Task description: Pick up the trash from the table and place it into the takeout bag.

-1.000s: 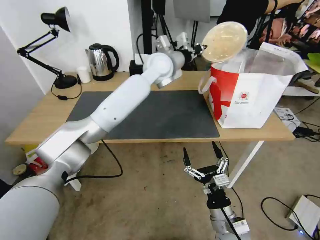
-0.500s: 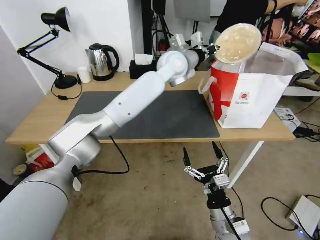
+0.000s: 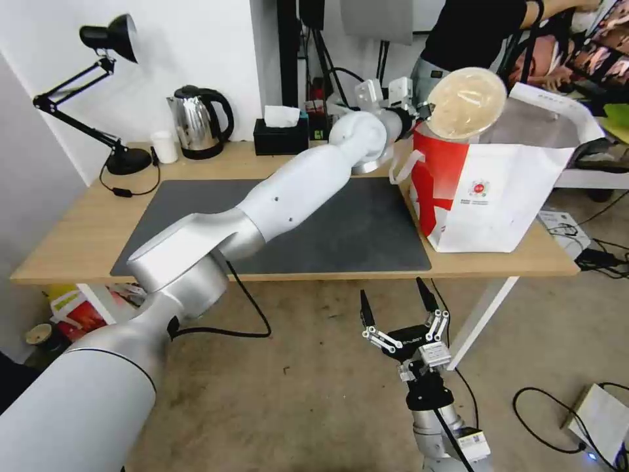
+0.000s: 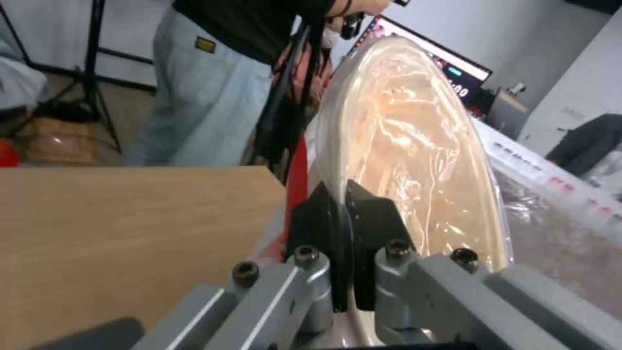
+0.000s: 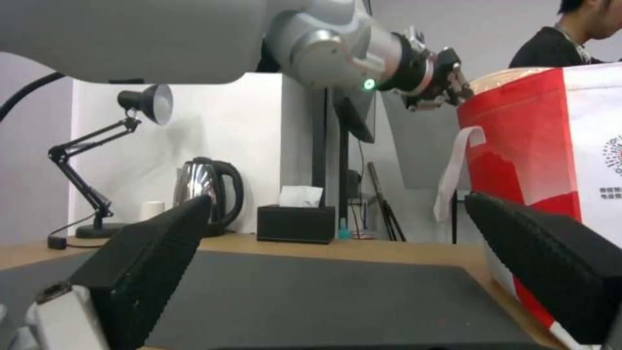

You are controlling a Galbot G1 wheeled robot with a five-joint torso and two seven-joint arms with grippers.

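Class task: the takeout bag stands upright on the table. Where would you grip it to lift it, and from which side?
Likely the white loop handle on the takeout bag's red side, approached from above the mat: it hangs free, while the walls look wide and soft.

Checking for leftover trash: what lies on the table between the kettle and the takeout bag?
In the head view, between the kettle and the takeout bag sit the black tissue box and the left arm's wrist; the mat shows no trash.
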